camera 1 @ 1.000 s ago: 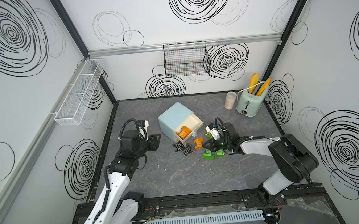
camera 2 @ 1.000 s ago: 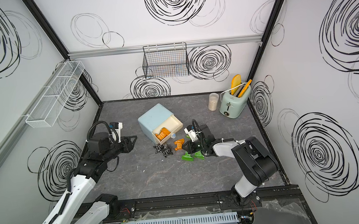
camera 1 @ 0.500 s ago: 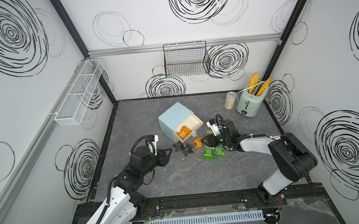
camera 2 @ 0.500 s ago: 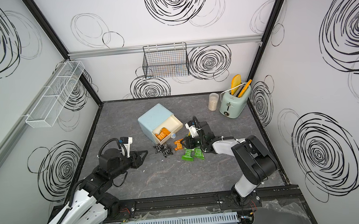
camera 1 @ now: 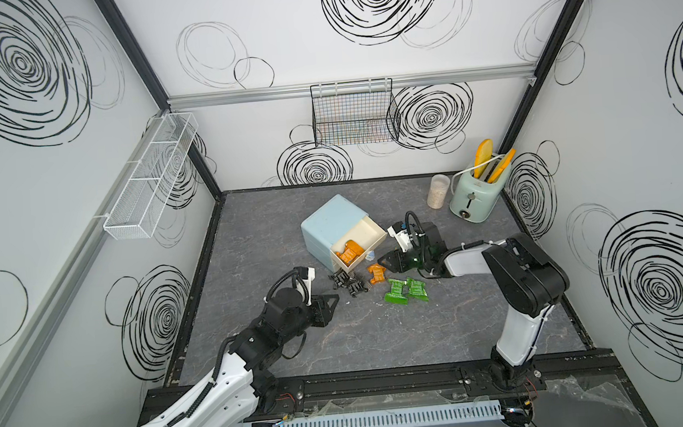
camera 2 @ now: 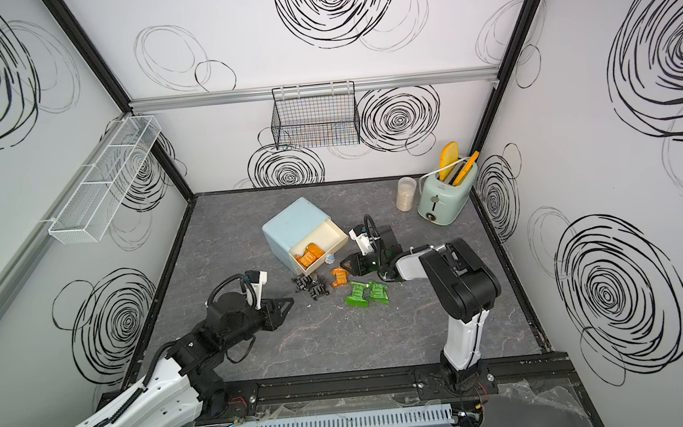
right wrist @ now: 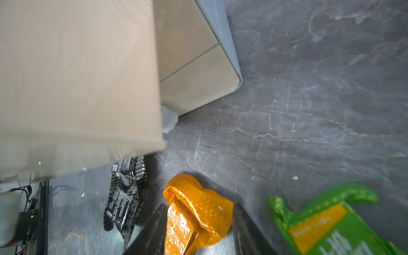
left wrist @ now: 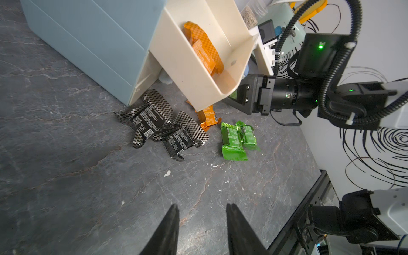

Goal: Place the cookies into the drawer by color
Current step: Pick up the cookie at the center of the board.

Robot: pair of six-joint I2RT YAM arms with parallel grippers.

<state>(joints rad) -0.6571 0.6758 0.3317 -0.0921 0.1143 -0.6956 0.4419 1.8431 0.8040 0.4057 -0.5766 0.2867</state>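
Straddling the loose orange packet (right wrist: 196, 217), the right tool (right wrist: 199, 205) has its jaws apart, one on each side of the wrapper, which lies on the counter (right wrist: 309, 88) just beside the pulled-out drawer (left wrist: 181, 72). Likely light, crinkly and slick, the foil should be pinched across its thick middle, not the floppy serrated ends, and gently, since the cookie inside may crumble. Another orange packet lies in that drawer. Farther off, the left tool (left wrist: 202, 206) hangs empty with jaws apart, short of two black packets (left wrist: 154, 123); two green packets (left wrist: 236, 139) lie touching each other, near the orange one.
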